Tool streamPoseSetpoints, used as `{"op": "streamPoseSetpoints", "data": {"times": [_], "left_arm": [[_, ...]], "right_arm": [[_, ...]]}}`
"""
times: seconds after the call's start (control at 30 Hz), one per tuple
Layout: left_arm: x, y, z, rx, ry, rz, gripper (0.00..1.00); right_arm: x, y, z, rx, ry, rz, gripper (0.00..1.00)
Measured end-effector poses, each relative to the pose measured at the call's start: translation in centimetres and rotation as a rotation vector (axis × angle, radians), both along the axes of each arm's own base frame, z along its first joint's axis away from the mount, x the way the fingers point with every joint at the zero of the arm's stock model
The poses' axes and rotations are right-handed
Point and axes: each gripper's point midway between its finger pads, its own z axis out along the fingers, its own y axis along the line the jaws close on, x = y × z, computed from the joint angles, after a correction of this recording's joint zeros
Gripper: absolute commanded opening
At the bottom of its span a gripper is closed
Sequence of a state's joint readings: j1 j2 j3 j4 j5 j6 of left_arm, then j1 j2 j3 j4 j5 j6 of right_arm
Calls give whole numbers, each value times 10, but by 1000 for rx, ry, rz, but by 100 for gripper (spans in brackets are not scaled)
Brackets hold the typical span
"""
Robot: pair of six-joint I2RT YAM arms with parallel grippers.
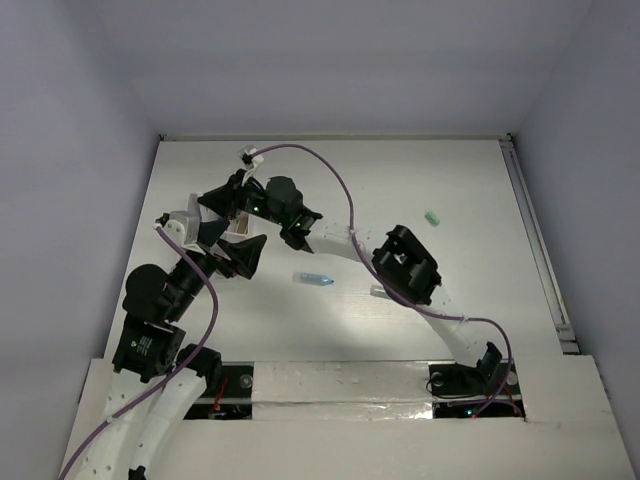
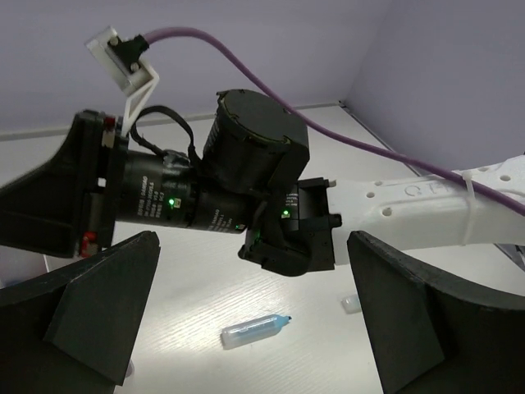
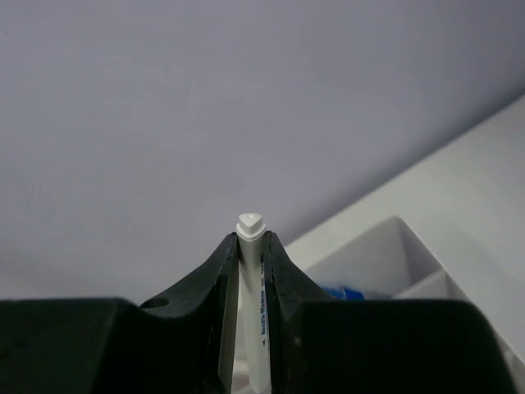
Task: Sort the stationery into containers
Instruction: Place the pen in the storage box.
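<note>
Right gripper (image 3: 250, 245) clamped tight on thin white plastic pen (image 3: 251, 328), near white divided plastic box (image 3: 394, 246); left gripper (image 2: 253, 271) gapes wide, empty.

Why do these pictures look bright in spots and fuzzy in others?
Top view: the white table glares at its centre, the lilac walls dim. Left wrist view: light pools around the pale blue-tipped capsule. Right wrist view: the thin white pen is sharp, the white divided box behind it soft.
</note>
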State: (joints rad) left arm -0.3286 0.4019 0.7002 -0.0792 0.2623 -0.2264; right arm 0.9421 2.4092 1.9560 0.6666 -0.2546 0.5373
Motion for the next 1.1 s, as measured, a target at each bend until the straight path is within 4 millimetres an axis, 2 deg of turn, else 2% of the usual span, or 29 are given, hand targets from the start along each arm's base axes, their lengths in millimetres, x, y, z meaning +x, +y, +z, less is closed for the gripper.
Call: {"op": "streamPoseSetpoints", "data": {"times": [0.17,0.3,0.4,0.67,0.73,0.77,0.83,0.87,0.97,1.1], "left_arm": [[0,0,0,0,-1,2,99],[0,0,0,0,-1,2,99],[0,0,0,0,-1,2,99],[0,0,0,0,-1,2,99],[0,0,0,0,-1,2,99],[0,0,0,0,-1,2,99],[0,0,0,0,-1,2,99],[0,0,0,0,-1,2,99],[0,0,0,-1,-1,2,99],[0,1,0,-1,0,3,99]], "right_arm": [[0,12,40,106,-48,-8,0],[0,17,56,147,-69,-12,0],[-3,22,49,142,-64,-8,0],[-11,38,2,65,-12,10,1],[-13,40,-3,54,-6,14,6],[-14,40,-4,54,-6,16,15],[-16,41,-7,46,-7,20,26],[-17,41,-9,40,-7,23,36],[-18,42,-10,34,-16,28,48],[-19,42,-12,21,-23,32,55]]}}
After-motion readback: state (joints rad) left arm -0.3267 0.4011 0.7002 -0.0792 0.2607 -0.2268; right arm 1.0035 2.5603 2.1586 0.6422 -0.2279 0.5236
